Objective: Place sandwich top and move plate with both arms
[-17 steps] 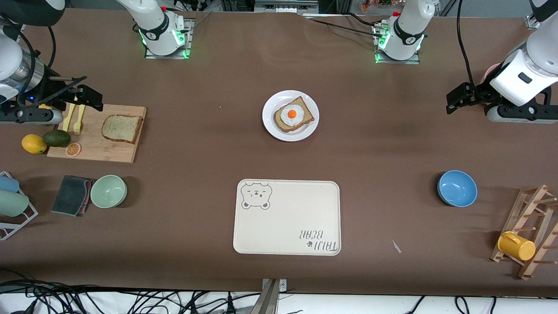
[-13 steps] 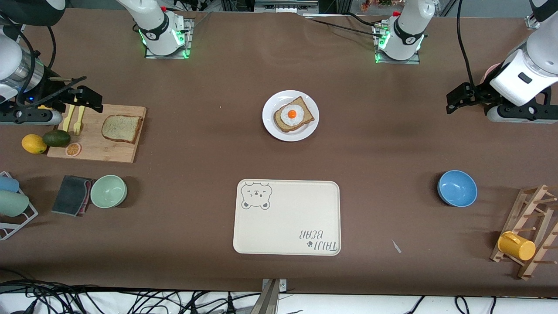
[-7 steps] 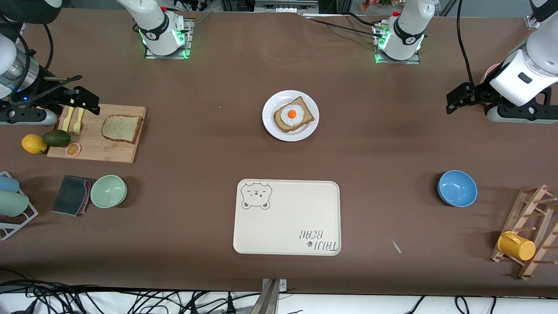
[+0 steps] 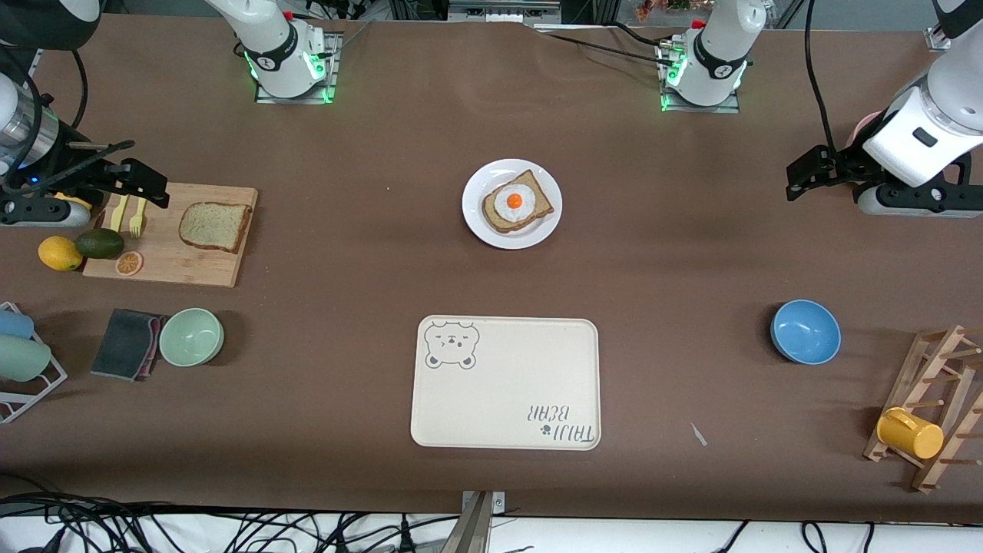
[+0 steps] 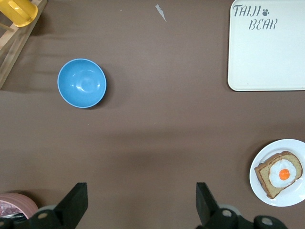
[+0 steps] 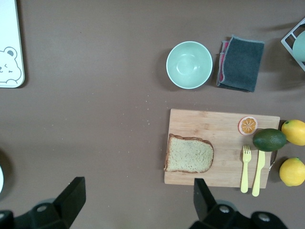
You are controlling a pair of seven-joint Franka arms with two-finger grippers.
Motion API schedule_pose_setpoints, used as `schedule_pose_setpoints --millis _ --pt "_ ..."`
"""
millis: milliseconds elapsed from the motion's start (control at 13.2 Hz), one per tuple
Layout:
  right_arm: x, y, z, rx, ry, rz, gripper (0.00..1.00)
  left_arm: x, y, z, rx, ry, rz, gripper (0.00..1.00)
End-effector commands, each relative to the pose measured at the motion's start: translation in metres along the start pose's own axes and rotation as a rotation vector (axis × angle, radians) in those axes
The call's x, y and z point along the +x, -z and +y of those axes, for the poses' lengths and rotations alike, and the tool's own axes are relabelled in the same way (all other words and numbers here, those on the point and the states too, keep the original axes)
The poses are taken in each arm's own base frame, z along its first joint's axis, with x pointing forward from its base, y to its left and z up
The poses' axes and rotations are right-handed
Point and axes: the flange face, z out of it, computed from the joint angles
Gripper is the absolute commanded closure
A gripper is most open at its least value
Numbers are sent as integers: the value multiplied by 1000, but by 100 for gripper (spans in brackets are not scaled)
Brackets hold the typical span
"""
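**A:** How much of the task is done now?

**B:** As I judge it, nothing yet. The sandwich top (image 4: 214, 226) lies flat on the wooden cutting board (image 4: 170, 265), with no pincer touching it. The plate (image 4: 511, 203) stands in the middle of the tabletop (image 4: 369, 253), and it carries only the slice with the fried egg (image 4: 516, 202).

**A:** Where is the right pincer (image 4: 129, 181)?

**B:** It hangs over the corner of the board where the yellow fork (image 4: 137, 216) lies. Its fingers stand wide apart and hold nothing. The sandwich top is near it, a little toward the middle of the tabletop. In the right wrist view the slice (image 6: 189, 153) lies just ahead of the two fingers (image 6: 71, 194), more to one side than between them.

**A:** And the left pincer (image 4: 812, 171)?

**B:** It waits over the bare tabletop at its own end, also open and empty. The plate is well apart from it, toward the middle.

**A:** So what is left?

**B:** Everything, I think: to take the slice, to lay it on the egg, then to carry the plate with both arms. The bear-printed tray (image 4: 505, 382) is possibly the goal, but this I cannot tell.
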Motion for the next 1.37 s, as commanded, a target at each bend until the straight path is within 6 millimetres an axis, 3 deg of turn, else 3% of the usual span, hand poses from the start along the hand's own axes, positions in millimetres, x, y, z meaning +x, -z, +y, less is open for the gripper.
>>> schedule_pose_setpoints --millis 0,834,986,1290 --pt "3 5 1 12 9 -1 0 0 4 0 35 3 10 0" --pt "3 2 1 10 5 -2 0 0 4 0 35 3 10 0" --pt "-1 -21 0 2 0 -59 0 0 4 0 35 3 10 0" --pt "-1 -96 -7 -36 26 -73 0 0 3 0 35 3 8 0"
